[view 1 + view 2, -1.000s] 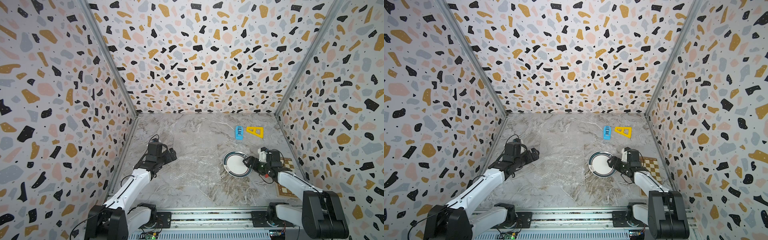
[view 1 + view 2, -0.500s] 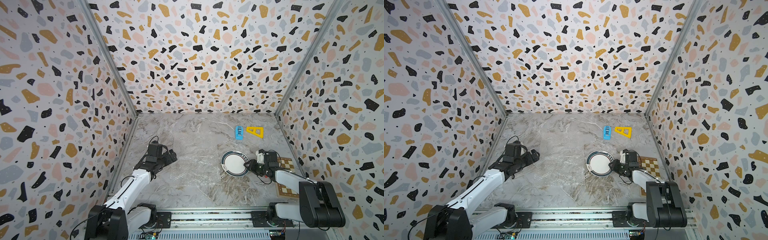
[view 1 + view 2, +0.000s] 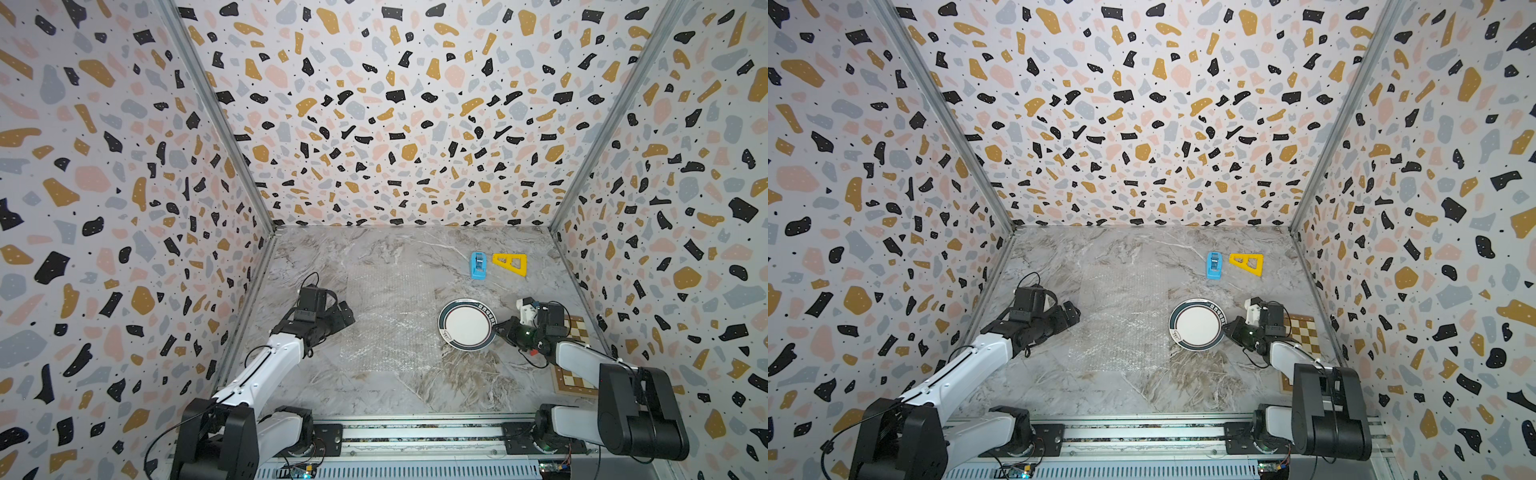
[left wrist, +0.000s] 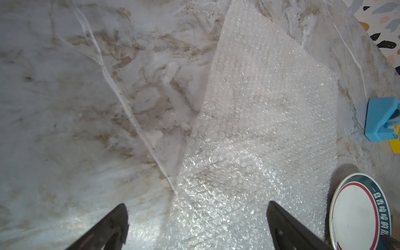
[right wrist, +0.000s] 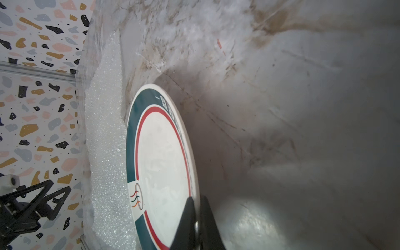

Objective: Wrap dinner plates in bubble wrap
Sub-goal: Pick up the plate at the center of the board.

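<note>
The dinner plate (image 3: 467,324) (image 3: 1196,324) is white with a dark rim band and lies on the marble floor, right of centre. My right gripper (image 3: 496,326) (image 5: 195,199) is shut on the plate's (image 5: 162,162) right rim, one finger above and one below. The bubble wrap (image 3: 390,316) (image 3: 1121,320) lies flat in the middle, its right edge just meeting the plate. At the sheet's left edge my left gripper (image 3: 347,316) (image 4: 195,207) stands open, with the wrap (image 4: 259,129) beneath it and nothing between its fingers. The plate (image 4: 355,214) shows at that view's corner.
A blue tape dispenser (image 3: 478,265) and a yellow triangle (image 3: 511,264) lie behind the plate. A brown-and-cream checkered board (image 3: 575,328) sits under the right arm by the right wall. Patterned walls close in three sides.
My right gripper has shut on the plate's rim, and the plate has edged slightly left toward the wrap. The left arm has stayed still.
</note>
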Available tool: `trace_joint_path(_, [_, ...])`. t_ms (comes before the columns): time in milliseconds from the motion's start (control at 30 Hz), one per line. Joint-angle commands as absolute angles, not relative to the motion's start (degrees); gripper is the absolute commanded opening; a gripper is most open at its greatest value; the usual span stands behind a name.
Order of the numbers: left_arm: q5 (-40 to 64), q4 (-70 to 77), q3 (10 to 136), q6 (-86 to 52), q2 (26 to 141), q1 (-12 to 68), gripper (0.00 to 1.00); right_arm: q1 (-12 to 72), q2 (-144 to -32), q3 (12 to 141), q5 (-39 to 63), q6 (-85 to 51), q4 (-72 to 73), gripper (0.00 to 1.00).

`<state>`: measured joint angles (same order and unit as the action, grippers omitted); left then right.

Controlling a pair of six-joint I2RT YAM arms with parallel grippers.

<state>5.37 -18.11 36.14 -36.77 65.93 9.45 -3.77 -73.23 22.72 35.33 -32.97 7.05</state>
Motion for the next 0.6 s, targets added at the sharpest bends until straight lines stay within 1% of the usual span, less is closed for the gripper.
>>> trace_joint_path(0, [5.8,-21.3,38.4,-36.3,65.7,9.7,0.99,-4.0,-70.9,25.7,39.4,-32.6,5.4,0.00])
trace_joint_path(133, [5.6,-24.7,39.1,-35.1,65.3,9.3,0.99,-2.0,-70.6,28.6,43.0,-35.7,7.8,0.00])
trace_joint_path(333, [8.7,-28.2,38.6,-36.6,66.4,6.0,0.99,9.3,-77.0,37.8,41.1,-38.9,10.9,0.00])
trace_joint_path(467, [10.3,-28.9,37.6,-37.9,65.8,5.3,0.99,16.4,-84.4,42.6,41.0,-42.0,15.3,0.00])
trace_joint_path(567, [9.8,-30.9,37.8,-37.6,67.7,5.0,1.00,21.3,-90.5,47.3,40.6,-43.8,18.6,0.00])
